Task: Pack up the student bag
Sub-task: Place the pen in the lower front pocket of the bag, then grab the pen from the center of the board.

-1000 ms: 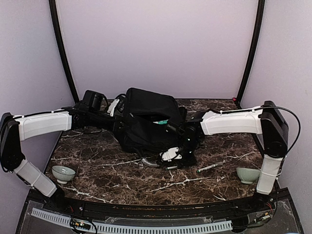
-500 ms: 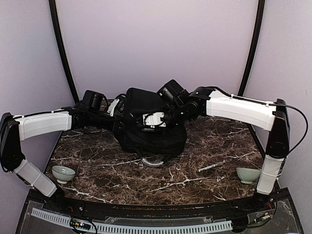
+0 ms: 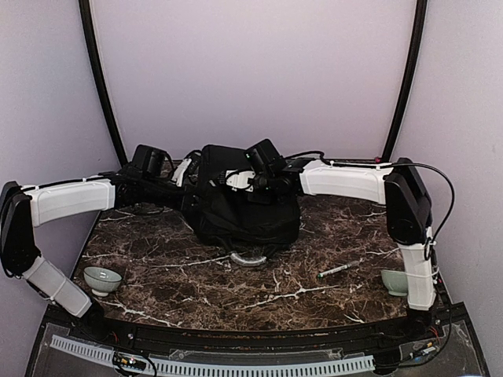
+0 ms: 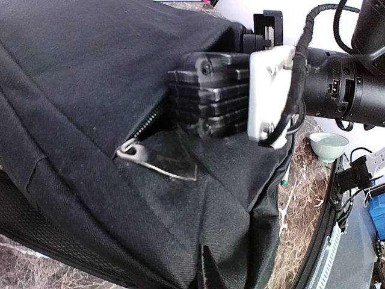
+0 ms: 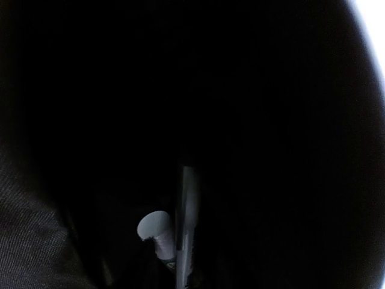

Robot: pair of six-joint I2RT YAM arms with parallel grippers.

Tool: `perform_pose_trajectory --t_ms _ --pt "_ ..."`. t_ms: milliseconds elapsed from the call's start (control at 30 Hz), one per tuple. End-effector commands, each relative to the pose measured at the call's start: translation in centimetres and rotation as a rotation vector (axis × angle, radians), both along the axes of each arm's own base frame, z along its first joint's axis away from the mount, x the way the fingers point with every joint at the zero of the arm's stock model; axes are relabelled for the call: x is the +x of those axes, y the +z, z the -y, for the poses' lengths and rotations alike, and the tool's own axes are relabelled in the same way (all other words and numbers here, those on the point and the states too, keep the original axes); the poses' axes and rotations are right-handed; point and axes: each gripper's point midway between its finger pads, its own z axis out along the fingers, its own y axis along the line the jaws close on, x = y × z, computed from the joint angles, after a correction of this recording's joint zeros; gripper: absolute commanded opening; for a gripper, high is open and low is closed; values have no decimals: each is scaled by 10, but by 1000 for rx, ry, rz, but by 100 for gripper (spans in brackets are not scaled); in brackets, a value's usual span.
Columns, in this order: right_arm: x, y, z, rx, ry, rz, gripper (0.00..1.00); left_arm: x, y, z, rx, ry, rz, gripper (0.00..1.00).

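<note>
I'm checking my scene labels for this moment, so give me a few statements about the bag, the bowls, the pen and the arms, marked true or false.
1. The right gripper reaches into the student bag. True.
2. Both bowls sit inside the bag. False: the left bowl and the right bowl stand on the table.
3. A pen lies on the table, right of the bag. True.
4. The left arm is parked far from the bag. False: the left gripper is at the bag's left edge.

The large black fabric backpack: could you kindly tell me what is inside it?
Inside the black fabric backpack, only a small pale round-ended object and a thin grey upright strip show; darkness hides everything else.
</note>
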Motion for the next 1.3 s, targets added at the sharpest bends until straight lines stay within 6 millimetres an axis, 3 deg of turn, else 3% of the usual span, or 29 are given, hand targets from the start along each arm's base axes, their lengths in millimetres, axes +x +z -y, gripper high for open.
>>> perform_pose_trajectory --t_ms 0,167,300,433,567,600,800,967,1167,1267 --pt "17 69 4 203 -86 130 38 5 51 9 -93 -52 156 0" --pt "-45 73 9 250 40 -85 40 5 52 10 -97 -57 152 0" --pt "-102 60 23 239 149 -302 41 5 52 10 -98 -57 154 0" --pt "-151 34 56 146 209 -465 40 5 51 10 -96 -58 151 0" --pt "-186 -4 104 7 225 -569 40 5 52 10 -95 -57 154 0" --pt "-193 -5 118 -9 223 -576 41 5 52 10 -95 -58 154 0" --pt "-215 -58 189 -229 140 -659 42 5 52 10 -96 -60 153 0" --pt "-216 -98 228 -394 70 -644 43 5 52 10 -94 -59 154 0" --pt "-213 -120 241 -457 31 -643 43 5 52 10 -92 -56 159 0" --pt "-214 -129 241 -467 27 -664 37 5 52 10 -92 -56 156 0"
